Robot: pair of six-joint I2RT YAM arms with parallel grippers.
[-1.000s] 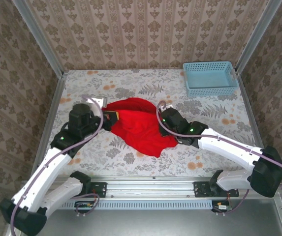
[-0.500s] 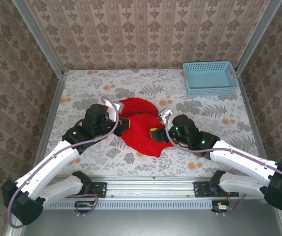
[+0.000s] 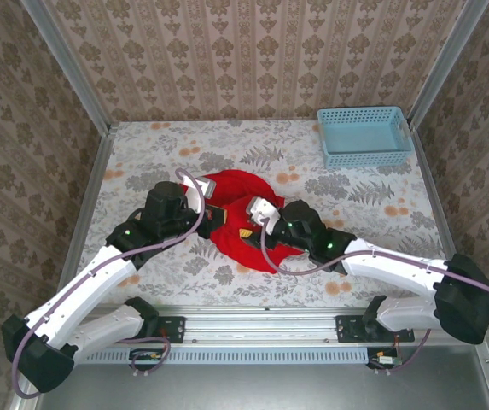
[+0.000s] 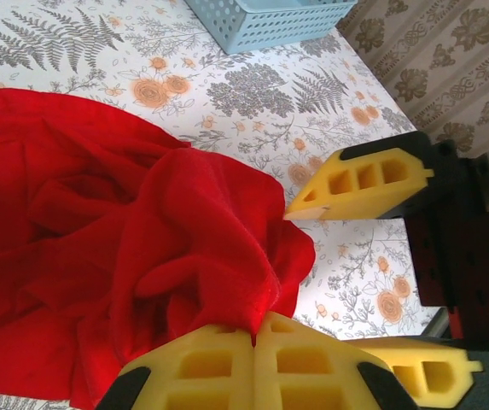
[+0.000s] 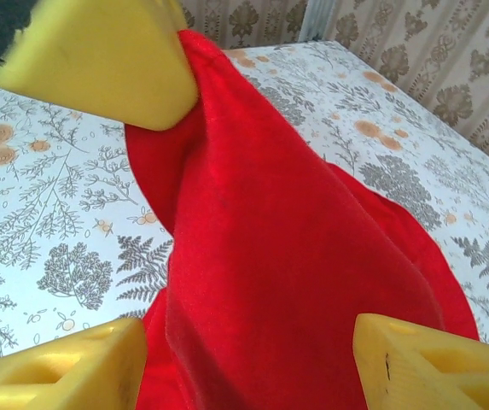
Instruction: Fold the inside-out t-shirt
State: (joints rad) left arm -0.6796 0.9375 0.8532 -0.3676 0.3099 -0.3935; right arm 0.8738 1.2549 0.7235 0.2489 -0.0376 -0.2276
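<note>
The table (image 3: 227, 137) is covered with a pale cloth printed with grey ferns and orange flowers. It is enclosed on three sides by walls (image 3: 253, 60) papered in a beige damask pattern, joined by metal posts (image 3: 66, 64).

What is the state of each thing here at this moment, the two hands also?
t-shirt: not folded, crumpled in a heap on the table, one part pulled up.
left hand: shut on the t-shirt.
right hand: open, astride the raised cloth, not gripping it.
basket: upright at the far right corner, nothing seen inside.
</note>
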